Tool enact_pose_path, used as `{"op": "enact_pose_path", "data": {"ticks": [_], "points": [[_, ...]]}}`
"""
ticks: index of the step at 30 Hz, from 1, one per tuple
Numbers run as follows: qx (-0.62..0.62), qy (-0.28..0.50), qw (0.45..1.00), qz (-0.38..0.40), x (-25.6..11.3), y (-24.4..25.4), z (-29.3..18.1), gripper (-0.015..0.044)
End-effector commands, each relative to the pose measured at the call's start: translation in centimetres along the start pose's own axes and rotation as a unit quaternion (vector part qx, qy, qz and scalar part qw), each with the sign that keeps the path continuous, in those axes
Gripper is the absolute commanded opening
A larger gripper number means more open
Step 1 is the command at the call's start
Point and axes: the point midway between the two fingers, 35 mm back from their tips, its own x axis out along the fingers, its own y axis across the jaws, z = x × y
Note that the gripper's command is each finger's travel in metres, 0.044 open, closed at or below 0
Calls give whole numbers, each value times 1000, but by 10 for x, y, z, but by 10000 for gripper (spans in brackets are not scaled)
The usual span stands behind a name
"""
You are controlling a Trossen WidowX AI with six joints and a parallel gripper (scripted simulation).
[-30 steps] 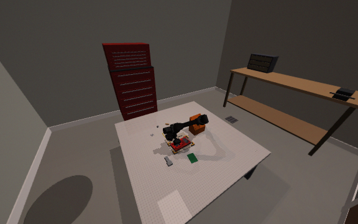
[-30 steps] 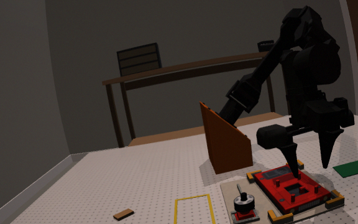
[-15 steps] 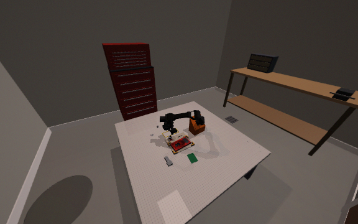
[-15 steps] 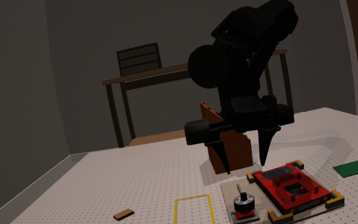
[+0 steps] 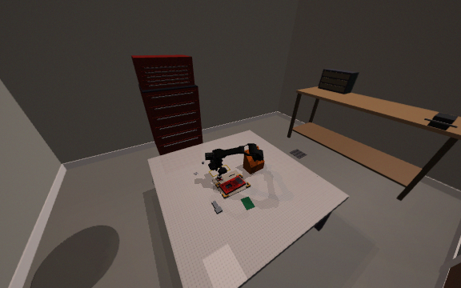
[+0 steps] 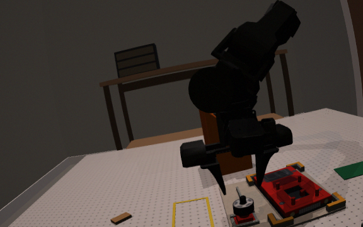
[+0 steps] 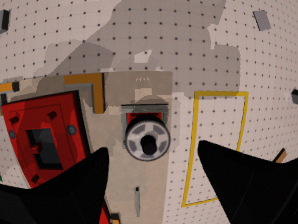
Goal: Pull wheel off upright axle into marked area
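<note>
Wheel (image 6: 243,206) (image 7: 132,145): on upright axle (image 6: 242,198) (image 7: 149,145), above red block w/ grey surround (image 6: 244,218) (image 7: 145,116), on beige board (image 7: 135,175). Gripper (image 6: 242,190) (image 7: 154,151): above wheel, jaws wide apart, nothing held, fingertips either side in wrist view. Red fixture (image 6: 295,192) (image 7: 50,135): beside wheel, same board. Marked area, yellow outline (image 6: 190,200) (image 7: 193,150): on table (image 6: 106,183) (image 7: 165,45), opp. side of wheel from fixture.

Step in hand (judged): align & descend to grasp.
1. Centre jaws over axle before lowering; wheel sits fwd of fingertip line in wrist view.
2. Keep fingers vert.; watch fixture-side finger, risk of catching fixture edge.
3. Lower until pads reach wheel rim, not axle tip only; stop short of block.
4. Close evenly; an off-centre squeeze may side-load axle.
5. Lift straight along axle; tilt may bind wheel. Clear axle tip before moving sideways to outline.
</note>
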Motion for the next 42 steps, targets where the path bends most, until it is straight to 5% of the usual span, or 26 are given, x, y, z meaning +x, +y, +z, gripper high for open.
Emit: {"op": "enact_pose_path", "data": {"ticks": [1,8,12,20,26,42], "points": [[8,9,1000,7,38,1,-7,300],[8,9,1000,7,44,2,-9,300],[3,13,1000,5,41,3,-8,195],[3,13,1000,5,41,3,-8,142],[3,13,1000,5,39,3,-8,0],[4,12,1000,5,34,3,-8,0]]}}
